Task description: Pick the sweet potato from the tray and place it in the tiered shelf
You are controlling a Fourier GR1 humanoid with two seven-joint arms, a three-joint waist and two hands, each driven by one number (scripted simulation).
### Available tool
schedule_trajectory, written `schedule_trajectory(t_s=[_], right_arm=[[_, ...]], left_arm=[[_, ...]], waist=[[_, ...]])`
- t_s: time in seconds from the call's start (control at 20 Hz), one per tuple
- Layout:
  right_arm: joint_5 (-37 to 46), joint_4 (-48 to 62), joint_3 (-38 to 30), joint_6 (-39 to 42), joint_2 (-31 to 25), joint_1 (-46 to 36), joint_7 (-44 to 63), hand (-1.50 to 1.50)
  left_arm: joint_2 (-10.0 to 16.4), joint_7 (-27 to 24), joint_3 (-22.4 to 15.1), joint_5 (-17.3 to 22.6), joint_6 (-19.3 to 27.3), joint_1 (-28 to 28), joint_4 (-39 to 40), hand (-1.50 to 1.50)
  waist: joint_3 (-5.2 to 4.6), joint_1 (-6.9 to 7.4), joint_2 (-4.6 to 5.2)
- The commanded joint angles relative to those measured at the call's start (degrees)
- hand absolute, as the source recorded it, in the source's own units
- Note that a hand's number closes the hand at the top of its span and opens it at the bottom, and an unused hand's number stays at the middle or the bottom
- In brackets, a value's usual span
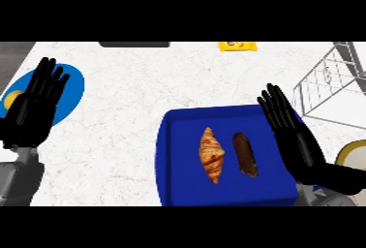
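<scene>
Progress check from the head view, the only one on offer: the sweet potato (245, 154) lies on the blue tray (178, 193), dark and long, right beside a croissant (211, 155) that sits to its left. The two are close, and I cannot tell whether they touch. So the pick is not yet made.

Over on the right, the right hand (297, 135) hangs above the tray's right edge, just beside the sweet potato. Its fingers (275, 104) are straight and lightly spread, pointing away from the robot, curled round nothing. It looks poised for the grasp, I'd say, but no contact shows.

And the goal? The tiered shelf (332, 85), a wire frame, stands at the far right of the counter (143, 97), beyond the tray's far right corner. No sweet potato shows in it, as far as can be seen.

On the other side, the left hand (32, 111) rests open at the left edge, fingers up and apart, over a blue plate (71, 92). It is well apart from the tray and plays no part here.

A yellow packet (237, 46) lies at the far edge of the counter, and a pale plate (352, 152) peeks in at the right edge.

My call: everything is left to do. Close on the sweet potato, lift it clear without taking the croissant along, carry it right and away, and set it in the shelf.
</scene>
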Motion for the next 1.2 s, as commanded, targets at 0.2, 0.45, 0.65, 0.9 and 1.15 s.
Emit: schedule_trajectory(t_s=[0.2,0.45,0.65,0.9,1.15], right_arm=[[22.4,-3.5,-6.3,-8.6,-18.3,-2.2,4.2,1.50],[33.2,2.8,-11.5,-15.6,-26.1,5.6,17.8,1.50],[36.3,-10.8,-9.4,-12.1,-28.1,13.3,23.2,-1.50],[34.2,-25.9,-7.3,-0.9,-34.3,14.8,33.8,-1.50],[34.5,-36.2,-2.3,6.2,-34.7,10.7,50.8,-1.50]], left_arm=[[-0.3,7.7,-3.1,-3.1,2.7,9.5,7.5,0.00],[-2.0,10.3,-4.5,-3.1,3.1,12.5,11.6,0.00],[-2.0,15.2,-6.7,-3.7,2.6,13.4,6.3,0.00],[-5.2,14.8,-8.6,-6.4,5.6,12.1,7.4,0.00],[-4.1,14.3,-7.0,-5.1,2.5,11.6,9.3,0.00]], waist=[[-0.34,-2.83,0.08],[-0.16,-4.22,0.48],[0.20,-1.32,0.26],[0.13,-1.31,0.17],[0.08,-0.17,0.48]])
